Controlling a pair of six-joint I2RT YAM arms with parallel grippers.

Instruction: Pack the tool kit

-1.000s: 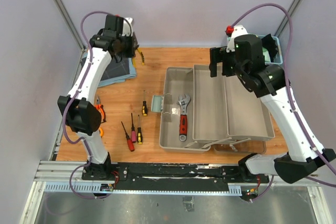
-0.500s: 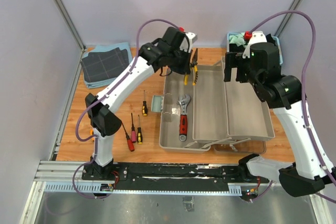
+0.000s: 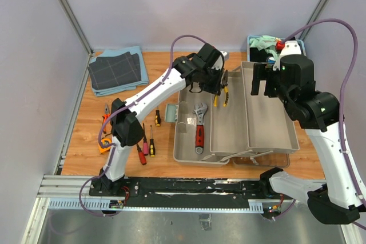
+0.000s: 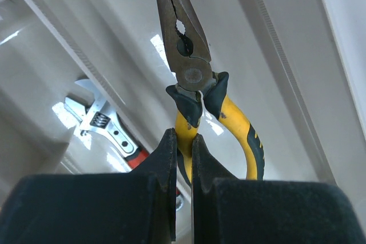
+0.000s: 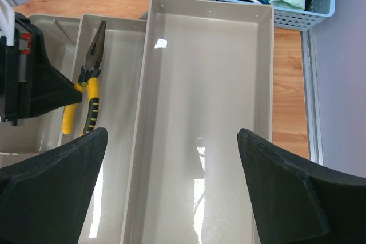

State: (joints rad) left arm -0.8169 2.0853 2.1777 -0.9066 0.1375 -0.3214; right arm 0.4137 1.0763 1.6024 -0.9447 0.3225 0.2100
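Observation:
The grey-beige toolbox (image 3: 229, 132) lies open with its trays (image 5: 206, 112) spread out. My left gripper (image 3: 216, 86) (image 4: 183, 136) is shut on one yellow-and-black handle of the pliers (image 3: 222, 94) (image 4: 184, 44), which hang over the middle tray. A red-handled wrench (image 3: 199, 125) (image 4: 102, 125) lies in the left compartment. Small screwdrivers (image 3: 146, 141) rest on the wood left of the box. My right gripper (image 3: 266, 80) (image 5: 171, 135) hovers open over the right tray with nothing between its fingers, and the pliers (image 5: 88, 87) show at the left of its view.
Folded dark grid cloths (image 3: 116, 71) lie at the back left. A blue slatted basket (image 3: 258, 47) (image 5: 297, 15) of cloths stands behind the box at the back right. Orange-handled items (image 3: 105, 141) sit near the table's left edge. Purple walls enclose the table.
My left arm has swung from the back left corner to above the toolbox, carrying the pliers. My right gripper has drifted right and stayed open.

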